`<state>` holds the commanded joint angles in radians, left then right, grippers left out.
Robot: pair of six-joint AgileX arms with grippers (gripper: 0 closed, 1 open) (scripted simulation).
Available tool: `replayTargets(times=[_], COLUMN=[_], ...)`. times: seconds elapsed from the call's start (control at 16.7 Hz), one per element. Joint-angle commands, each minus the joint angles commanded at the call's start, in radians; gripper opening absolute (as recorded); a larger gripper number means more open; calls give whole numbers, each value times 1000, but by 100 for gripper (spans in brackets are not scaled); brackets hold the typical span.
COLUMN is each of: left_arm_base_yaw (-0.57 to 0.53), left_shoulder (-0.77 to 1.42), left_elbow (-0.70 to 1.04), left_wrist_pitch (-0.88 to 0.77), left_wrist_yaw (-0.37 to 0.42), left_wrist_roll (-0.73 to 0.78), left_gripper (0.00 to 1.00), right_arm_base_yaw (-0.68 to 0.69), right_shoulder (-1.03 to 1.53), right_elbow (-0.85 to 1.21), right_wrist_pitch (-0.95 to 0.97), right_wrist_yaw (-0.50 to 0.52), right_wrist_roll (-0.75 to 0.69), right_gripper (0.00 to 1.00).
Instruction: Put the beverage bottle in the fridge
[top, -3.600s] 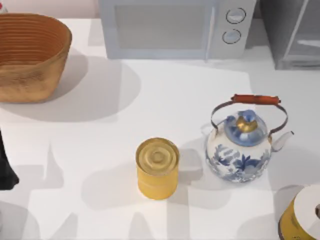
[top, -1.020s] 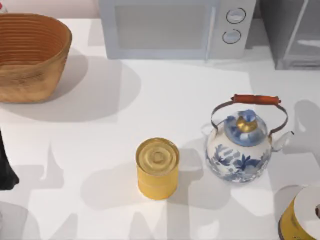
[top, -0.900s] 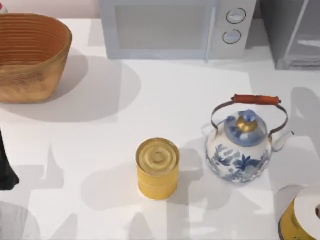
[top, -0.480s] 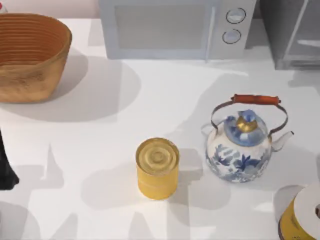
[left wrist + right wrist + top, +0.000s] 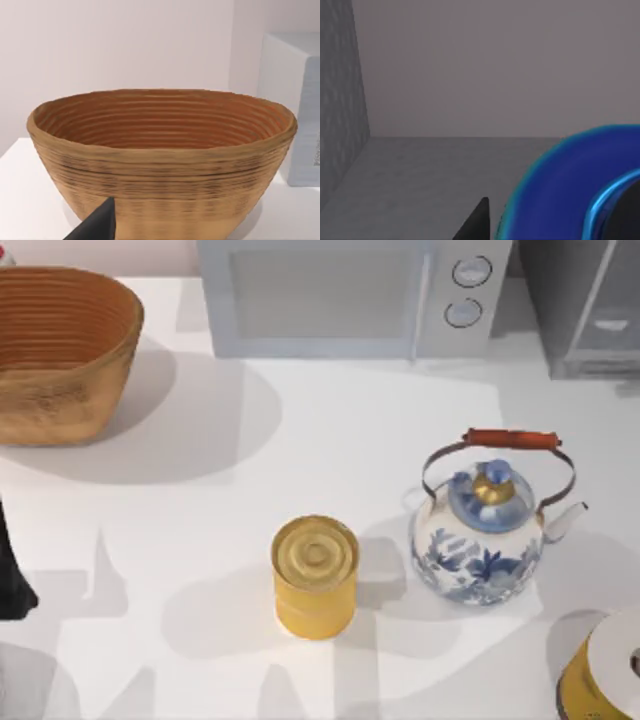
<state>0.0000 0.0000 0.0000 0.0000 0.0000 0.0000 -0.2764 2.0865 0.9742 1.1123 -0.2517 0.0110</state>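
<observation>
Inside, the right tool's finger [image 5: 476,223] stood beside a blue bottle [image 5: 560,190] within the fridge [image 5: 585,305] at two o'clock; grip unclear.

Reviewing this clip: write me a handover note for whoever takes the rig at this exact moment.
Left arm: parked at the table's left edge, facing the basket.
Right gripper: inside a grey-walled compartment, apparently the fridge, with a blue rounded object, likely the beverage bottle, right beside it.
Done: bottle seemingly brought into the fridge.
Left: confirm it stands on the compartment floor, release, withdraw. Grip unclear.
</observation>
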Motion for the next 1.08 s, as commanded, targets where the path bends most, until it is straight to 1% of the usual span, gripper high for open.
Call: replayTargets(times=[0.42, 0.54, 1.08], left_arm_base_yaw=[0, 0, 0], left_shoulder=[0, 0, 0], left_elbow=[0, 0, 0], left_wrist_pitch=[0, 0, 0], left_wrist_yaw=[0, 0, 0], left_wrist_roll=[0, 0, 0], left_gripper=[100, 100, 100], right_arm_base_yaw=[2, 8, 44], right_shoulder=[28, 59, 250], right_elbow=[5, 37, 460], right_wrist_pitch=[7, -18, -188], right_wrist_yaw=[-3, 0, 38], right_wrist_roll=[3, 2, 0], right_gripper=[1, 1, 1])
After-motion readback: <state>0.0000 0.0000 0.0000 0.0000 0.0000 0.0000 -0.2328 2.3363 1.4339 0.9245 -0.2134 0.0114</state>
